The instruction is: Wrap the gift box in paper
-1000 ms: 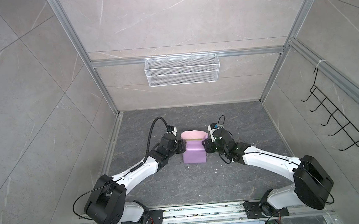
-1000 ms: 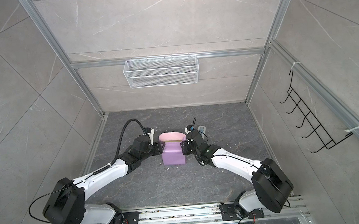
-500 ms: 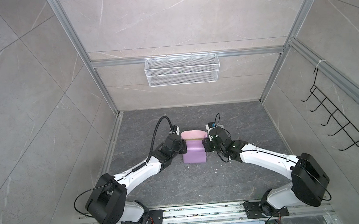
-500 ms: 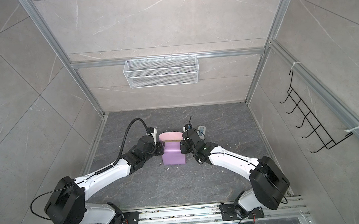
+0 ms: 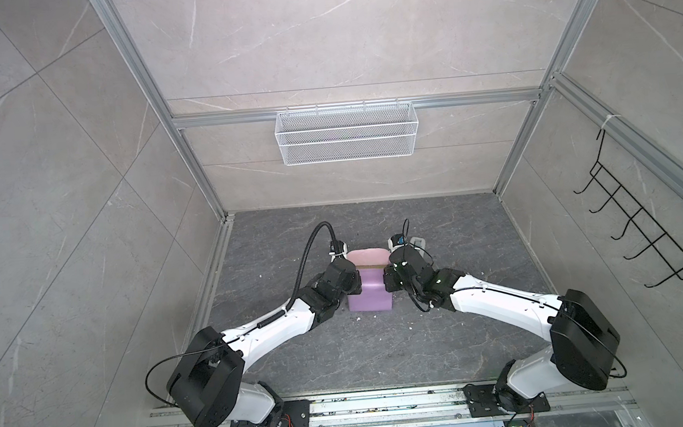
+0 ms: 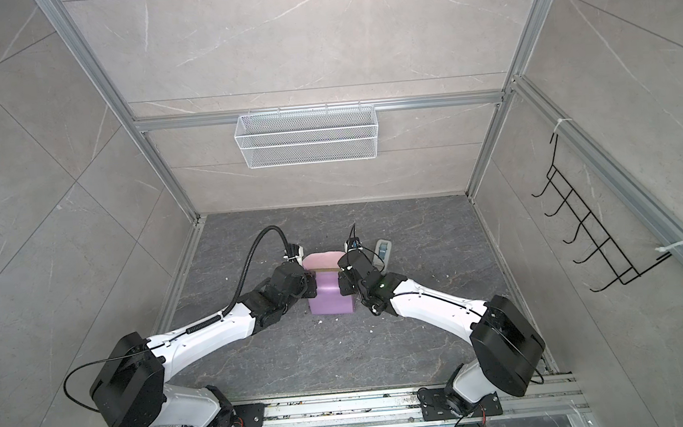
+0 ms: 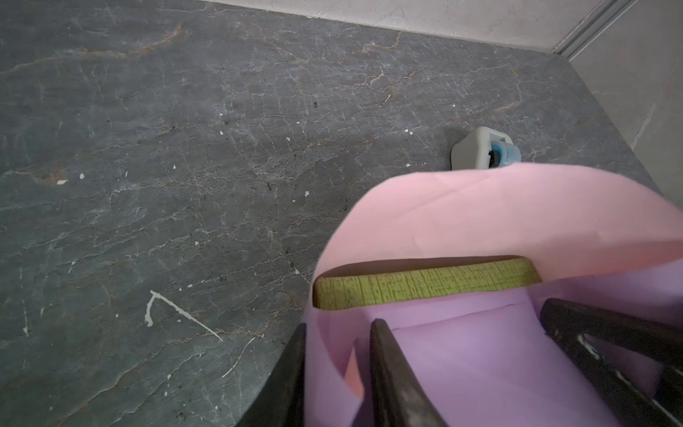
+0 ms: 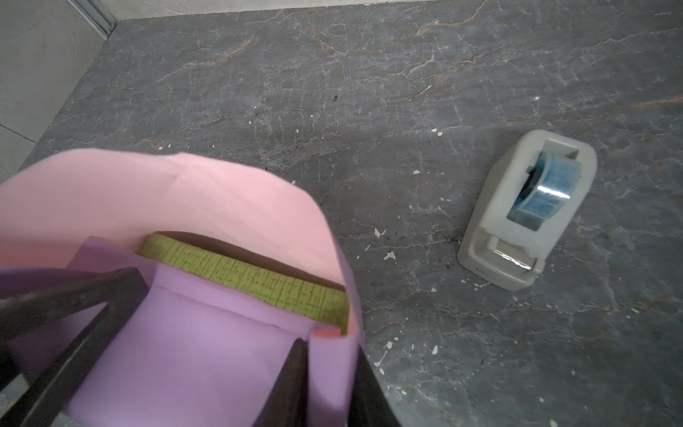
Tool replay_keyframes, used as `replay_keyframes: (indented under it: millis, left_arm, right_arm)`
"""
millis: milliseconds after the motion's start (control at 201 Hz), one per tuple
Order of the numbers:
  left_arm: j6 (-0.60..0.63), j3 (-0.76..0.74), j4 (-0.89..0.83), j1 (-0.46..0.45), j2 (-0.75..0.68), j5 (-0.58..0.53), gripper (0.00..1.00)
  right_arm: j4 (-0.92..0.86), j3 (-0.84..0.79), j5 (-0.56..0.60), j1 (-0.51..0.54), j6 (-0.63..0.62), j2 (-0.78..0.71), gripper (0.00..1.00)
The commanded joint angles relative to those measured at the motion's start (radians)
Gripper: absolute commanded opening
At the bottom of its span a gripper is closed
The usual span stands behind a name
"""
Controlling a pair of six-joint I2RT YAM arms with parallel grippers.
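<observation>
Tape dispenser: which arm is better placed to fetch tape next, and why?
Right. The tape dispenser lies just beyond the right gripper; the left gripper would have to reach across the paper.

Left tool (image 7: 334, 373), right tool (image 8: 329, 384): jaws pinching, arms converged centre.

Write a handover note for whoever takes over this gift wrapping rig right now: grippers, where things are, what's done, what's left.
Left gripper: jaws either side of the paper's left side wall; unclear whether it is clamped.
Right gripper: the same on the right side wall.
The gift box sits mid-table inside the paper. The tape dispenser stands apart on the table, beyond the right gripper.
Done: the lilac face covers the near side and most of the top.
Left: a green strip at the far edge is bare and the pink far flap stands up. Probably fold it over, close the sides, then tape.
</observation>
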Motion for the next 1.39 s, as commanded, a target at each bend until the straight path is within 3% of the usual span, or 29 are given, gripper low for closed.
replay_keyframes:
  millis: [0,115,254,702,1036,1384]
  left_arm:
    - [-0.029,0.023,-0.069,-0.008,-0.012,0.005,0.4]
    - [-0.066,0.015,-0.101,-0.006,-0.058,0.021,0.46]
    - [-0.125,-0.011,-0.125,-0.01,-0.087,0.061,0.46]
    - [-0.066,-0.007,-0.131,-0.025,-0.063,-0.016,0.21]
    - [-0.01,0.023,-0.134,-0.013,-0.088,-0.056,0.36]
    - [-0.004,0.045,-0.127,-0.012,-0.053,-0.022,0.16]
  right_arm:
    - [-0.052,-0.001,0.01,0.01,0.017,0.031,0.21]
    - [-0.052,-0.006,0.011,0.01,0.019,0.029,0.22]
    - [-0.048,-0.014,0.012,0.01,0.021,0.027,0.21]
    - [-0.045,-0.023,0.011,0.01,0.019,0.033,0.2]
    - [-0.044,-0.029,0.012,0.01,0.02,0.033,0.19]
    - [-0.049,-0.022,0.019,0.01,0.019,0.03,0.19]
